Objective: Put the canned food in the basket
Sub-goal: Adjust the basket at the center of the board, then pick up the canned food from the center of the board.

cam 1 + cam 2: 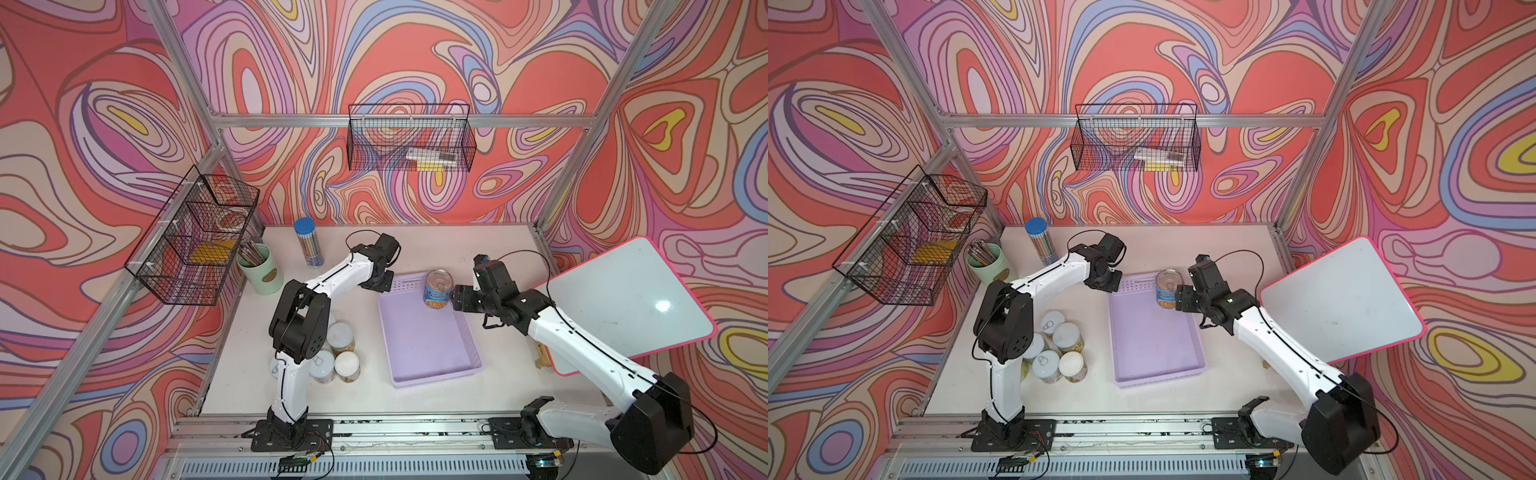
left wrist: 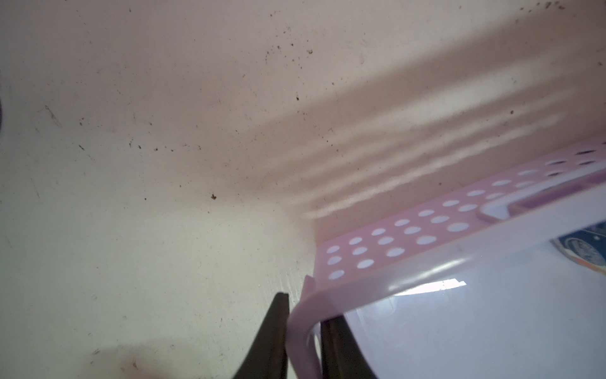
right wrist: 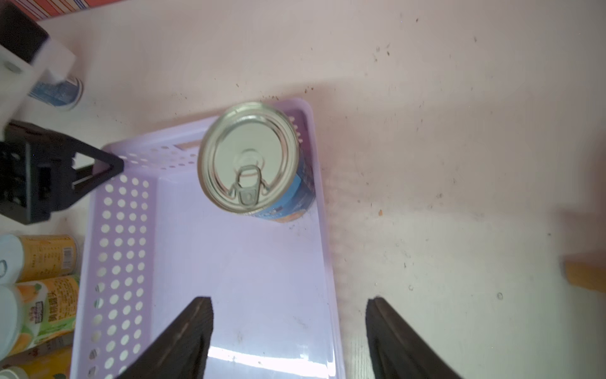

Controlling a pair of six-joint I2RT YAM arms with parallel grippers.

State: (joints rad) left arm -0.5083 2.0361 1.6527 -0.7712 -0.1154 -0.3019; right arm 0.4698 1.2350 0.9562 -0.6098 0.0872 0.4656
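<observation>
Inside the basket point(image 1: 428, 349) stands a blue can point(image 1: 437, 289), right gripper point(image 3: 288, 302) spread, left gripper point(image 2: 305, 315) pinching the rim point(image 2: 410, 279).

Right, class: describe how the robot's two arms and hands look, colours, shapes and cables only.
Both the left arm and the right arm have smooth white shells joined by bulky black joint housings. A thin black cable runs along each, looping free near the wrist. The left hand and right hand are black, each with two tapering, wedge-shaped fingers.
</observation>
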